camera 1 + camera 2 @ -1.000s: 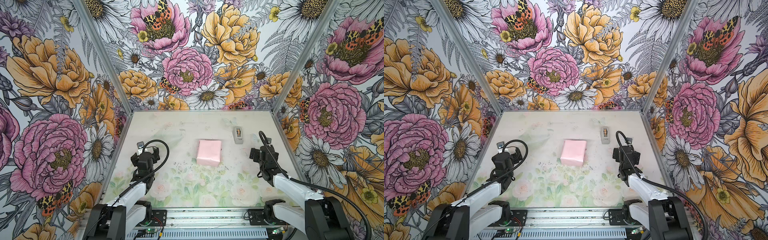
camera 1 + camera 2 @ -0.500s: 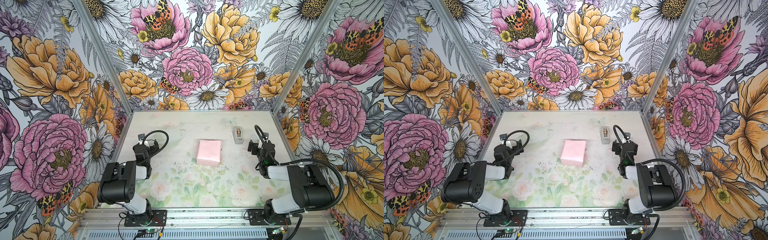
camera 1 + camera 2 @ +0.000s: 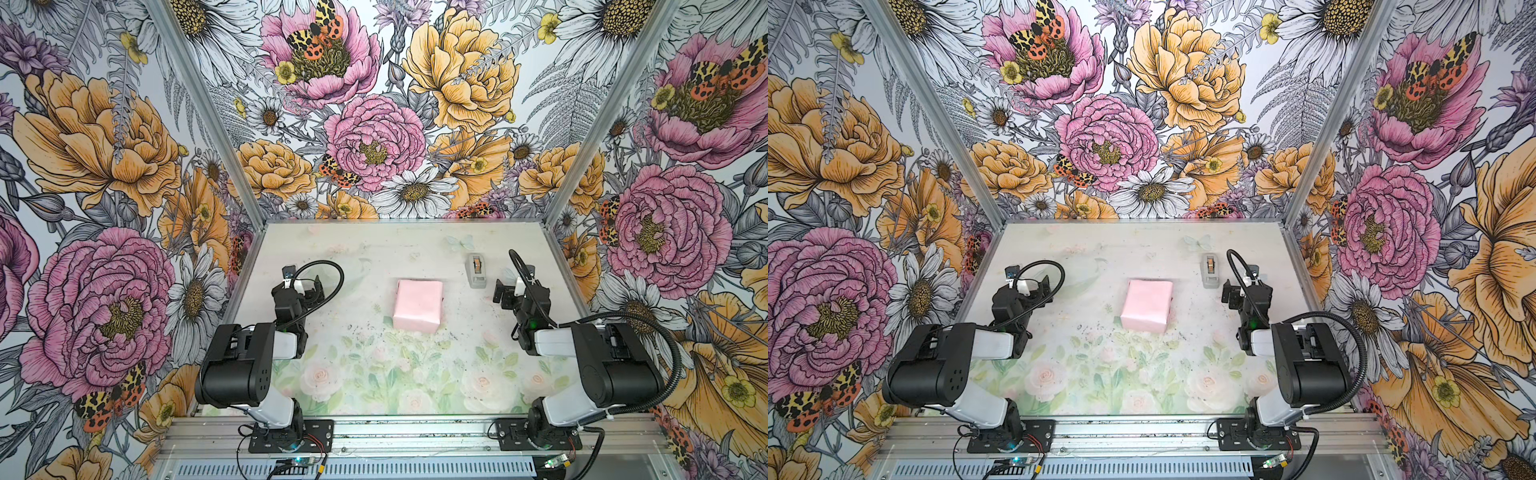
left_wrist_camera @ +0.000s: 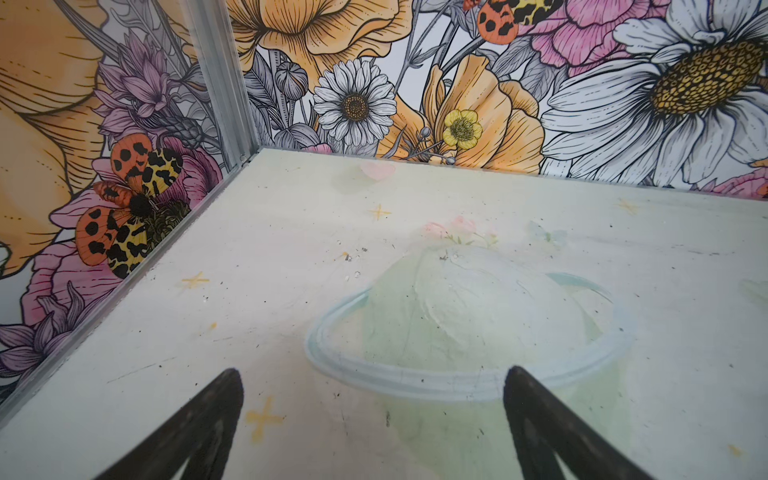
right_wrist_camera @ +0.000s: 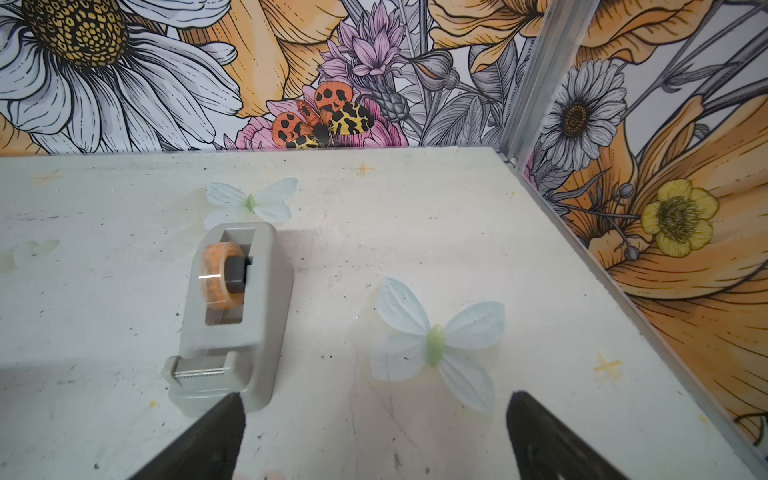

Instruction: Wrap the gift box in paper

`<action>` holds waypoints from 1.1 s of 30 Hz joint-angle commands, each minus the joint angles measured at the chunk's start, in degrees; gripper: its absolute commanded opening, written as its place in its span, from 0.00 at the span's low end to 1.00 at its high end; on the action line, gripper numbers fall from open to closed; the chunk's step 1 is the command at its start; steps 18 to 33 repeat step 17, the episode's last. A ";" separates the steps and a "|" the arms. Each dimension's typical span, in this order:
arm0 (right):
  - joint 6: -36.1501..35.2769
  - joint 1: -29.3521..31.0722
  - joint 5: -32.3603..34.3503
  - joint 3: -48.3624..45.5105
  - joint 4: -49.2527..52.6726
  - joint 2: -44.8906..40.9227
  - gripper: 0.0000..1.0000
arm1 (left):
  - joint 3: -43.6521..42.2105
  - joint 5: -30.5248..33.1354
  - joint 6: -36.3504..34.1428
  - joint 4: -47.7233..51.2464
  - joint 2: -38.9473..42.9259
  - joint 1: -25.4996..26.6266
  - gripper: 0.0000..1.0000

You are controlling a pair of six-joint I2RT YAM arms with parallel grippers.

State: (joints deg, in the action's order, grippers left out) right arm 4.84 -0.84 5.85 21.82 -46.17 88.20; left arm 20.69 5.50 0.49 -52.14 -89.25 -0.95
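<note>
Left wrist | left end effector (image 4: 372, 370) apart, empty | right end effector (image 5: 374, 394) apart, empty

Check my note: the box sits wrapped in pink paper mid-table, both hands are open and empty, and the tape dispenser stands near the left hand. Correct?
Not quite. The tape dispenser stands near the right hand, not the left hand; the right wrist view shows it just ahead of that hand. The rest holds.
</note>
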 commanded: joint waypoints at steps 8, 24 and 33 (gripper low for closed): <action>0.01 -0.61 -0.86 1.47 -1.95 0.21 0.99 | 0.93 0.57 -0.44 -1.52 0.54 0.45 0.99; 0.07 -0.60 -0.86 1.55 -1.91 0.21 0.99 | 1.03 0.64 -0.48 -1.47 0.44 0.41 0.99; 0.07 -0.60 -0.86 1.55 -1.91 0.21 0.99 | 1.03 0.64 -0.48 -1.47 0.44 0.41 0.99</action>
